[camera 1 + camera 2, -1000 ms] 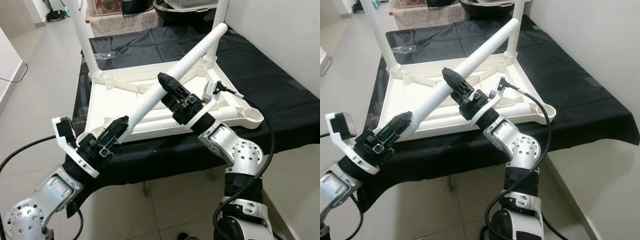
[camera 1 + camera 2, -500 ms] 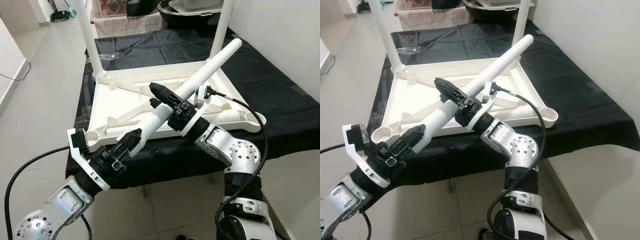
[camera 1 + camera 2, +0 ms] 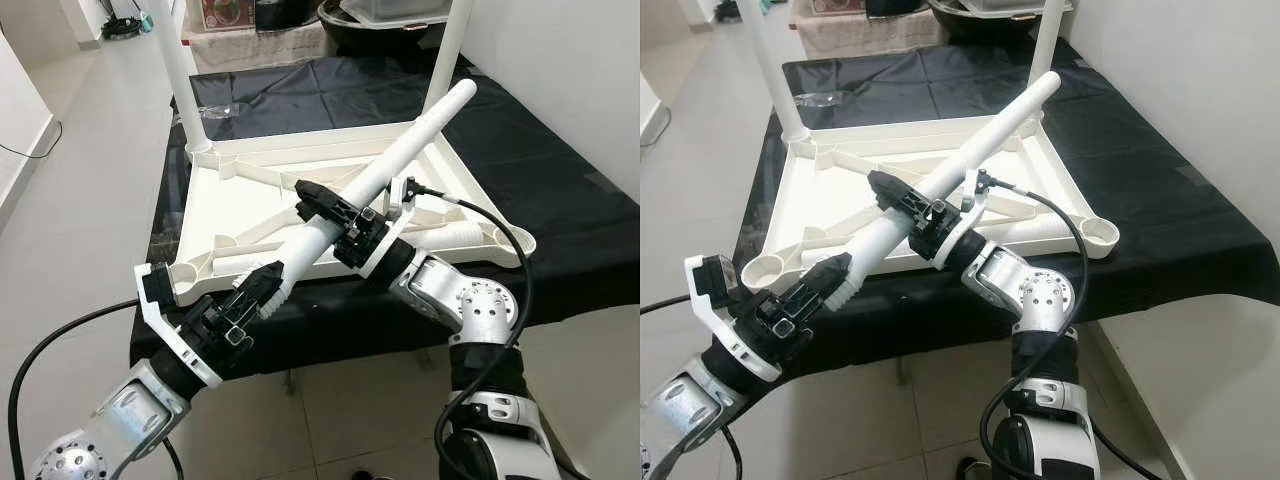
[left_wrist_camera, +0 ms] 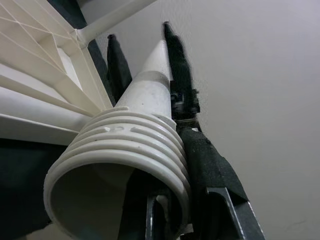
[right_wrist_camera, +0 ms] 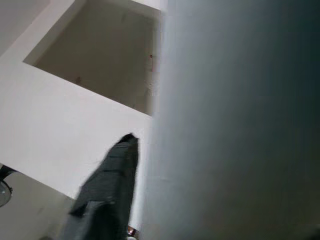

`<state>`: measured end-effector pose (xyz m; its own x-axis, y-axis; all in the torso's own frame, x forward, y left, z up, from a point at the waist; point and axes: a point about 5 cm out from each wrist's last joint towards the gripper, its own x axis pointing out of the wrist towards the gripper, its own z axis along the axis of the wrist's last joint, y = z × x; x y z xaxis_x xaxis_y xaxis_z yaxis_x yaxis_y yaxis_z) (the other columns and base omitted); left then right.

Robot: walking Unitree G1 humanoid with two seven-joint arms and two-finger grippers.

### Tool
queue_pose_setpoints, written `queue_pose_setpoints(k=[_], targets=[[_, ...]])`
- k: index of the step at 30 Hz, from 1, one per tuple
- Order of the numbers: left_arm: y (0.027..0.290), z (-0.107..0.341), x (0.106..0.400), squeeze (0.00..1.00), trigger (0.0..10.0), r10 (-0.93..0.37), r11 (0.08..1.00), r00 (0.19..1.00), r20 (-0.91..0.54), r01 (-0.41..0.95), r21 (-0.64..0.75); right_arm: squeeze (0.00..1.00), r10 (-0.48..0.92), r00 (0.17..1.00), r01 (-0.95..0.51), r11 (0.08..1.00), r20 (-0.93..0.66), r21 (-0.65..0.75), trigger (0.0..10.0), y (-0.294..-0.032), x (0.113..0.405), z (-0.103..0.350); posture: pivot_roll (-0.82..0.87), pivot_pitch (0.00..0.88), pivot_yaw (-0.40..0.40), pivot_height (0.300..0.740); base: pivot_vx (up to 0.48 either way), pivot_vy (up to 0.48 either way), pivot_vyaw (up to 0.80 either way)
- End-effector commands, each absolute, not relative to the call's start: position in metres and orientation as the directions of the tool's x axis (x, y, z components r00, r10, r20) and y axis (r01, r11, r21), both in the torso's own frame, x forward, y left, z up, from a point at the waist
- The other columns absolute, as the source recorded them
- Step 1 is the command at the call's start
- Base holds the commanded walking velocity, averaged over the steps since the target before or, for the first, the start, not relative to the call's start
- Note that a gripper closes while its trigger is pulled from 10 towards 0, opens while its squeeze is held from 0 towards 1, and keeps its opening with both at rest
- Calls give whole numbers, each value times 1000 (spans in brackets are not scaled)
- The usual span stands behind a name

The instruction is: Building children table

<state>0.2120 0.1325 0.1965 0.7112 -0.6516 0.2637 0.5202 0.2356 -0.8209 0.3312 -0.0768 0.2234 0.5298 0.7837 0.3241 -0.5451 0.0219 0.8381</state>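
A white children's tabletop (image 3: 250,205) lies upside down on a black-covered table, with two white legs standing in its far corners (image 3: 176,70) (image 3: 450,50). A loose white table leg (image 3: 400,150) slants across it, threaded end lowest. My left gripper (image 3: 258,290) is shut on that threaded end (image 4: 120,150). My right gripper (image 3: 325,205) is shut around the leg's middle. An empty round socket (image 3: 187,273) sits at the near left corner, just beside the threaded end.
The black cloth (image 3: 560,180) covers the table, whose near edge is close to my arms. Another empty socket (image 3: 515,240) is at the near right corner. A white wall stands to the right. Tiled floor (image 3: 80,160) stretches to the left.
The view has barely shifted. Both grippers have carried the leg down and to the right, so its threaded end now hangs lower, near the tabletop's near left corner.
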Motion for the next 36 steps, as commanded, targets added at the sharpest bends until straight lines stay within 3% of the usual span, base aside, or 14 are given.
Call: queue_pose_setpoints(k=[1, 18, 19, 23, 24, 30, 32, 36], targets=[[125, 196, 208, 0, 10000, -682, 212, 682, 263, 529, -822, 0, 793, 515, -557, 20, 326, 830, 0, -71, 333, 229, -40, 150, 7, 740, 0, 0, 0], [125, 188, 209, 0, 10000, -690, 224, 690, 219, 491, -842, 0, 758, 556, -554, 32, 341, 832, 0, -73, 341, 235, -42, 150, 13, 740, 0, 0, 0], [126, 185, 208, 1000, 10000, -688, 229, 695, 207, 479, -847, 0, 754, 559, -558, 33, 346, 829, 0, -73, 341, 236, -41, 146, 12, 740, 0, 0, 0], [130, 180, 209, 1000, 10000, -675, 257, 716, 176, 453, -854, 0, 747, 563, -564, 34, 354, 825, 0, -74, 342, 238, -41, 146, 12, 740, 0, 0, 0], [132, 178, 210, 0, 10000, -667, 269, 726, 165, 441, -856, 0, 742, 567, -566, 35, 358, 824, 0, -75, 344, 240, -41, 146, 12, 740, 0, 0, 0], [136, 172, 208, 0, 10000, -658, 295, 742, 132, 415, -861, 0, 714, 591, -580, 53, 375, 813, 0, -81, 350, 247, -40, 140, 11, 740, 0, 0, 0], [134, 166, 201, 0, 10000, -675, 326, 732, 93, 409, -852, 0, 668, 645, -599, 141, 371, 788, 0, -90, 361, 255, -35, 127, 9, 740, 0, 0, 0], [133, 161, 196, 0, 10000, -686, 359, 726, 52, 400, -843, 0, 625, 688, -611, 226, 369, 759, 0, -98, 370, 263, -33, 124, 9, 740, 0, 0, 0]])
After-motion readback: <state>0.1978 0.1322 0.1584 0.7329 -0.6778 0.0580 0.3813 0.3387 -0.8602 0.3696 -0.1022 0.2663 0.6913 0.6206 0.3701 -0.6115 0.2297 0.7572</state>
